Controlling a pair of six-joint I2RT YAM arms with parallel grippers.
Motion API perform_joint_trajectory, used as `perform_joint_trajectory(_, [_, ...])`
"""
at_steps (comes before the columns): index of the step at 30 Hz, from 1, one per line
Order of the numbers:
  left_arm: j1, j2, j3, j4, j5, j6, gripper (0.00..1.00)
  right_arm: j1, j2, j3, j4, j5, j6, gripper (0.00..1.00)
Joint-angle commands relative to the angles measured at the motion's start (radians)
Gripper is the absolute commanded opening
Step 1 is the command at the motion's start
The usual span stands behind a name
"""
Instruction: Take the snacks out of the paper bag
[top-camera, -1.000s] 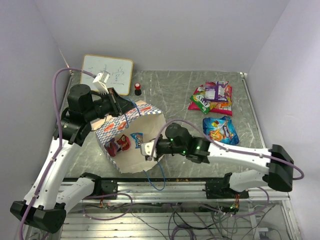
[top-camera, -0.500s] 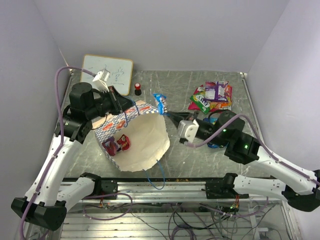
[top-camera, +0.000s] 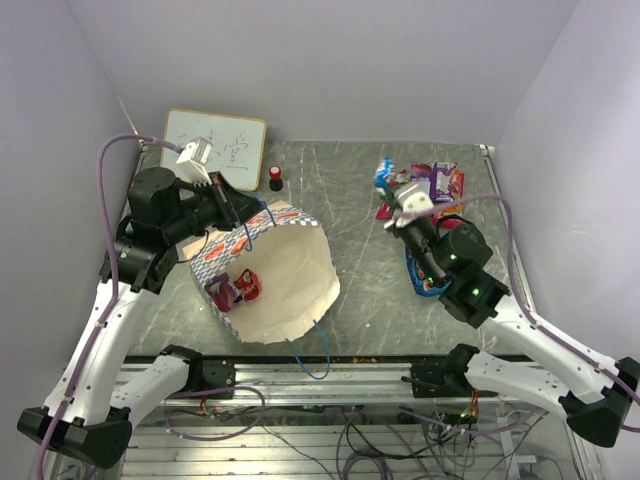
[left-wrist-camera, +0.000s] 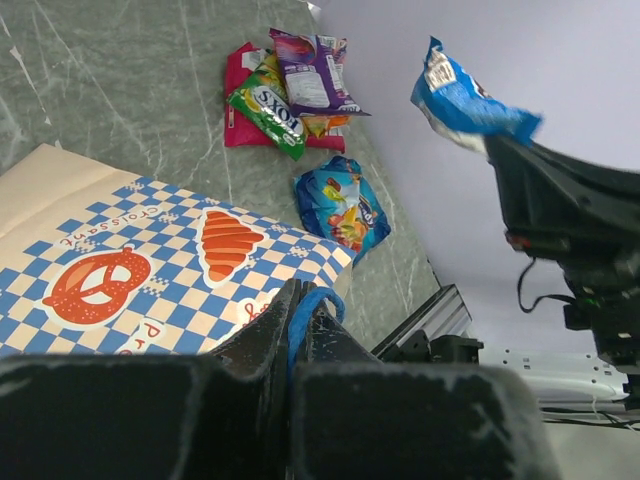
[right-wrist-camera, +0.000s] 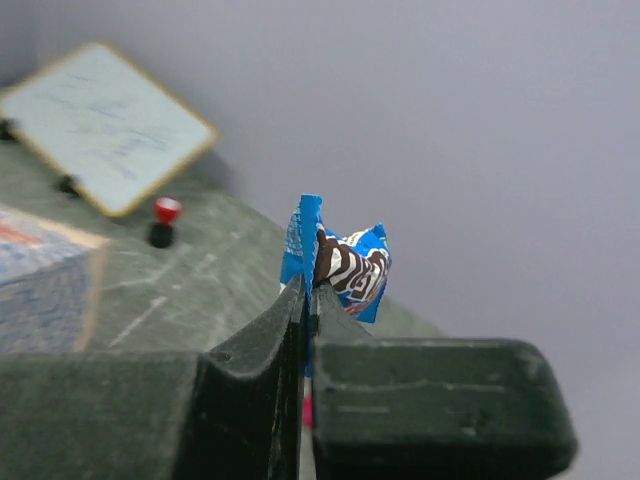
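Just swung my right gripper (top-camera: 392, 188), clamped on a small blue packet (top-camera: 383, 174), from the paper bag (top-camera: 290, 275) over to the snack pile (left-wrist-camera: 285, 85); left gripper (left-wrist-camera: 300, 300) pinches the cord handle (left-wrist-camera: 312, 302), and a purple and a red packet (top-camera: 241, 288) are left inside.

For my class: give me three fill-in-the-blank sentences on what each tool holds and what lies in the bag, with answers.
1. The right tool is shut on a packet coloured ___.
2. The left tool pinches the paper bag by its blue cord ___.
3. The snacks lying inside the bag are purple and ___.
Missing words: blue; handle; red.
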Motion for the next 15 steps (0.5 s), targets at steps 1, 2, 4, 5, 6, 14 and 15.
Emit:
perform_joint_trajectory(1, [-0.008,-0.030,-0.012,-0.006,-0.020,-0.010,0.07,-0.070,0.077,0.030,-0.002,0.577,0.314,0.00])
perform_joint_trajectory(2, [-0.008,-0.030,-0.011,-0.011,-0.018,-0.008,0.07,-0.105,0.099,0.052,-0.078,0.670,0.409,0.00])
perform_joint_trajectory(4, [-0.008,-0.028,-0.010,-0.022,-0.012,-0.002,0.07,-0.177,0.135,0.101,-0.294,0.755,0.659,0.00])
perform_joint_trajectory(5, [-0.008,-0.028,-0.010,-0.023,-0.011,0.001,0.07,-0.217,0.149,0.120,-0.441,0.759,0.813,0.00])
perform_joint_trajectory(6, [-0.008,-0.027,-0.011,-0.024,-0.009,0.003,0.07,-0.249,0.161,0.127,-0.522,0.758,0.909,0.00])
perform_joint_trajectory(14, [-0.008,-0.010,-0.002,-0.018,0.017,0.014,0.07,-0.385,0.279,0.004,-0.603,0.856,0.832,0.00])
perform_joint_trajectory(15, [-0.007,-0.010,-0.001,-0.017,0.019,0.015,0.07,-0.405,0.286,-0.015,-0.563,0.843,0.788,0.00])
